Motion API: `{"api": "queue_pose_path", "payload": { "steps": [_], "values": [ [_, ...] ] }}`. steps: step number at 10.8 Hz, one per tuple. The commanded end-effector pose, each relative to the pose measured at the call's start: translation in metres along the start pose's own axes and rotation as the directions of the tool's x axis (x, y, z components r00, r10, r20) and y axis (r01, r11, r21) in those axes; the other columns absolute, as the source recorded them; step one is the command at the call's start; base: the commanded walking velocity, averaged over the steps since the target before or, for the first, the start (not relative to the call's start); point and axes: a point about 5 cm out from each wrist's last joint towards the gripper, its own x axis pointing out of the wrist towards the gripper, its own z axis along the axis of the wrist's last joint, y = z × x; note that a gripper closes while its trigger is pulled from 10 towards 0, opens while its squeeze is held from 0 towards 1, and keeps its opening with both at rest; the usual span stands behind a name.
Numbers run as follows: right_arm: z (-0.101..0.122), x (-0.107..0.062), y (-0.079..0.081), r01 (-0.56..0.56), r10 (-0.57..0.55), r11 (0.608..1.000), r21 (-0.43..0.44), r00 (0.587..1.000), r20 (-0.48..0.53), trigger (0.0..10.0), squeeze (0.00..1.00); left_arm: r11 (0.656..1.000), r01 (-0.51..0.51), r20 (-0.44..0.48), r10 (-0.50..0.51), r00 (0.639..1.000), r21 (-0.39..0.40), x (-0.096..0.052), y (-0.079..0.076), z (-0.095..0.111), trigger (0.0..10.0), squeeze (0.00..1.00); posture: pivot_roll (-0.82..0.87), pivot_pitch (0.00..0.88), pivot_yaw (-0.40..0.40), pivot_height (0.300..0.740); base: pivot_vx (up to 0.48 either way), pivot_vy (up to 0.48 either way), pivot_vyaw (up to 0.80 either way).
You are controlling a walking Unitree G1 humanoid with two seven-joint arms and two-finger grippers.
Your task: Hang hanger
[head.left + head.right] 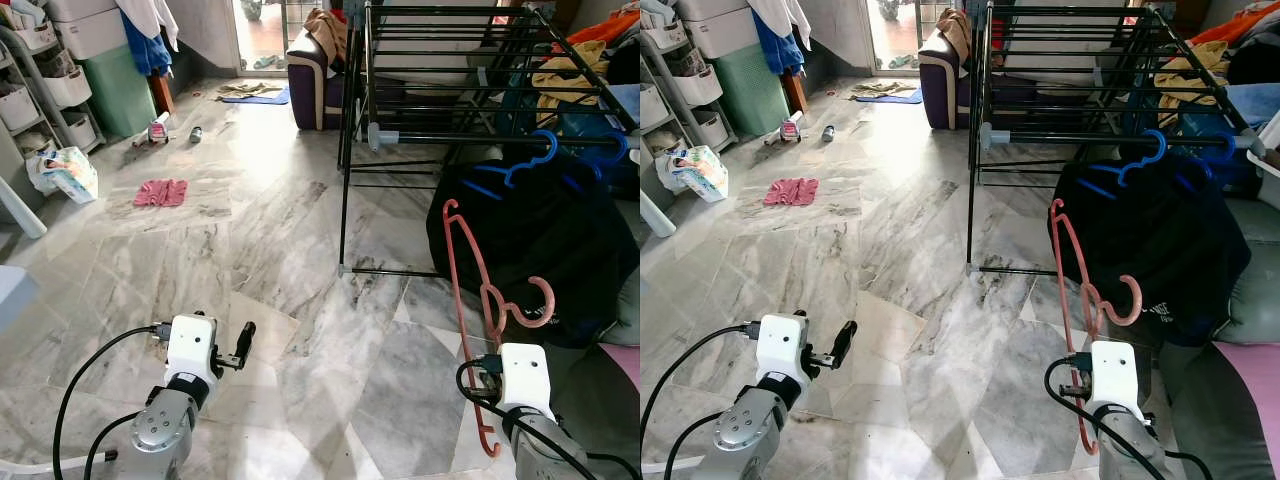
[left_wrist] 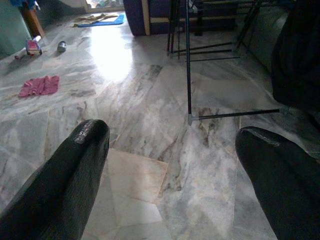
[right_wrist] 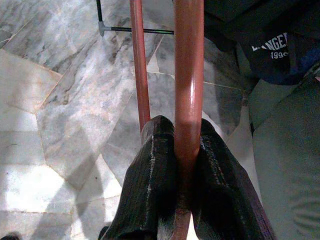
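1. Your right gripper [image 3: 187, 200] has its fingers clamped on the pink hanger [image 1: 470, 300], which rises above them, hook free.
2. Your left gripper [image 2: 170, 180] holds nothing, fingers apart.
3. Grasping looks done; the drying rack [image 1: 480, 60] beyond your fingers awaits the hook.

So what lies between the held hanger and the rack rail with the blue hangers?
In the left eye view, only the dark garment hanging below the rail; the red hanger overlaps it.
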Motion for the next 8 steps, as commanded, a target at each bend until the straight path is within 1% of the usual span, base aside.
{"api": "queue_pose_path", "payload": {
  "steps": [1, 8],
  "values": [
    [0.0263, 0.0034, 0.0111, -0.051, 0.051, 0.999, -0.004, 0.979, 0.197, 10.0, 0.0, 0.999, -0.048, 0.06, 0.048, 0.997, 0.009, 0.0034, -0.004, 0.0083, 10.0, 0.0, 0.01, 0.019, -0.01, 0.74, 0.0, 0.0, 0.0],
    [0.0263, 0.0034, 0.0111, -0.051, 0.051, 0.999, -0.004, 0.979, 0.197, 10.0, 0.0, 0.999, -0.048, 0.06, 0.048, 0.997, 0.009, 0.0034, -0.004, 0.0083, 10.0, 0.0, 0.01, 0.019, -0.01, 0.74, 0.0, 0.0, 0.0]
  ]
}}
